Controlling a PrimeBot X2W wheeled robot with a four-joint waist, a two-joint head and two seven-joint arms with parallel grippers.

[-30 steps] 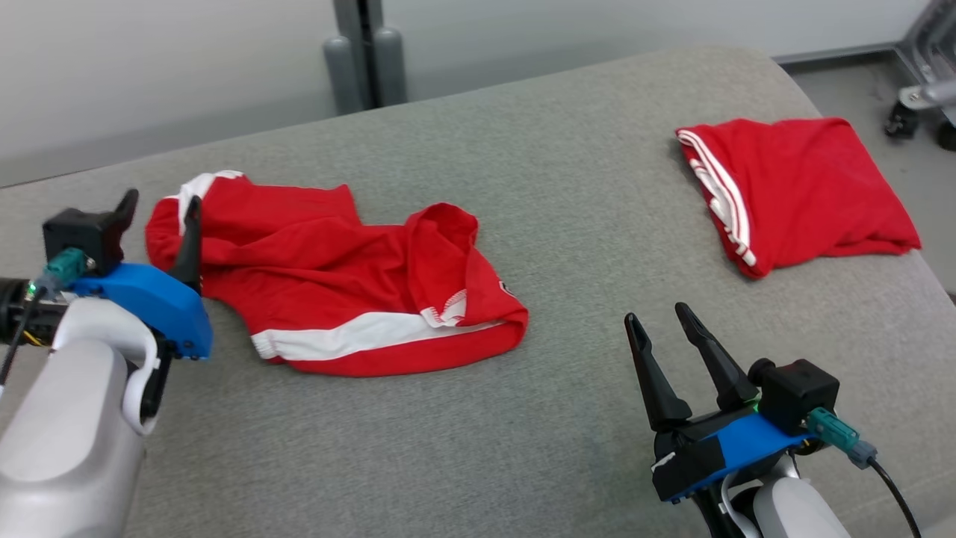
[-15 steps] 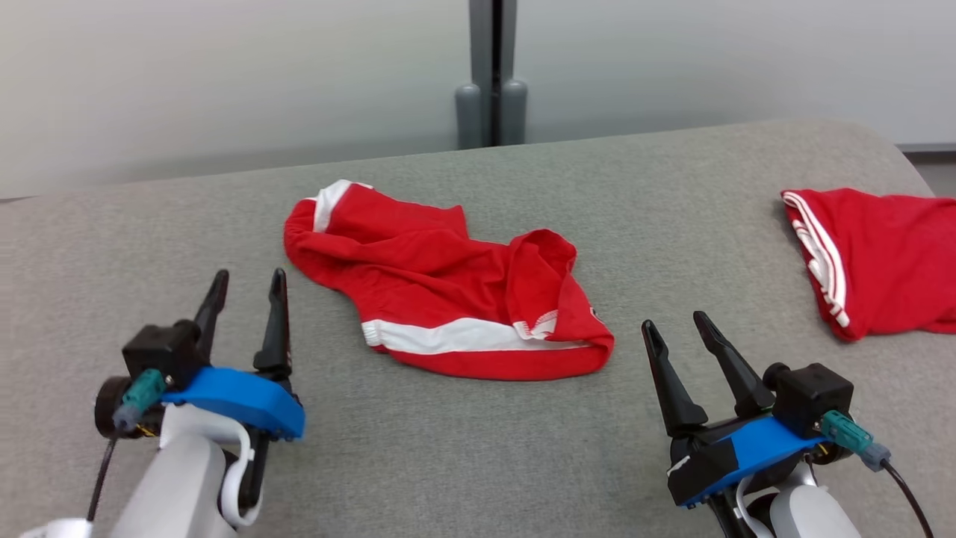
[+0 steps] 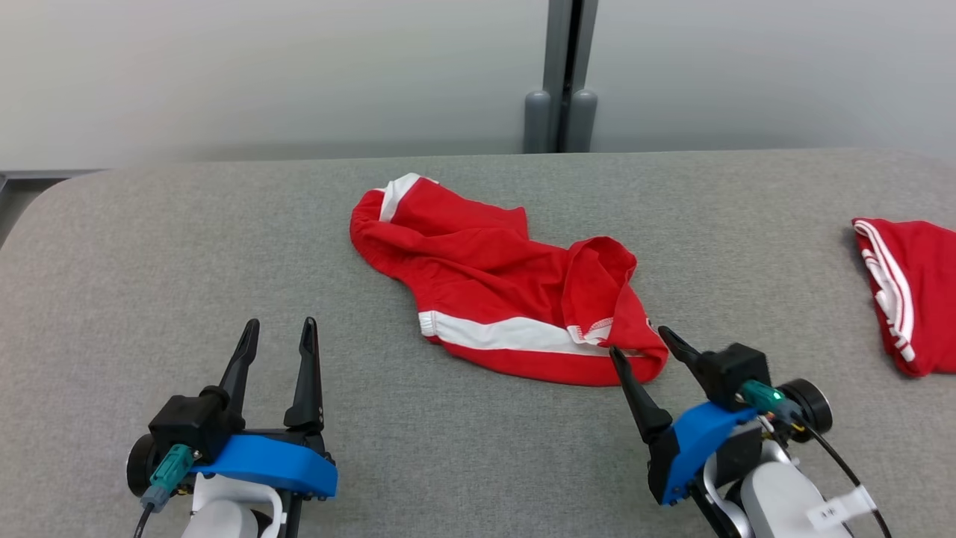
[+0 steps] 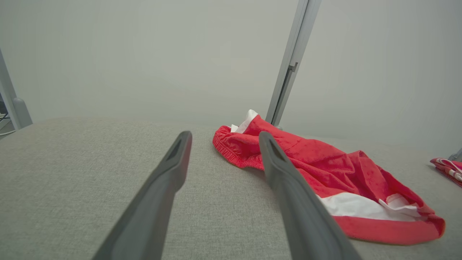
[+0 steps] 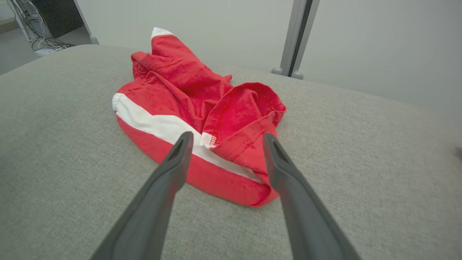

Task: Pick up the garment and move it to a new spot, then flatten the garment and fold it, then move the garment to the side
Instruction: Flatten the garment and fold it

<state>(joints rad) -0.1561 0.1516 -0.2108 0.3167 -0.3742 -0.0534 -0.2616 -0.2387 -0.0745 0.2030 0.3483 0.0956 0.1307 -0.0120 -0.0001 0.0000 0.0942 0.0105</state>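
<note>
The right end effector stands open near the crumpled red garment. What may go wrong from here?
The open right end effector points at the bunched hem of the crumpled red garment with a white stripe; it might pinch one layer only, or the grey fabric surface beneath. The open left end effector is apart from the cloth, so a one-sided lift could twist it.

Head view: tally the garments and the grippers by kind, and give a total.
Red garments: 2, the crumpled garment and the folded garment at the right edge.
Grippers: 2, the left gripper and the right gripper, both open.
Total: 4.
</note>
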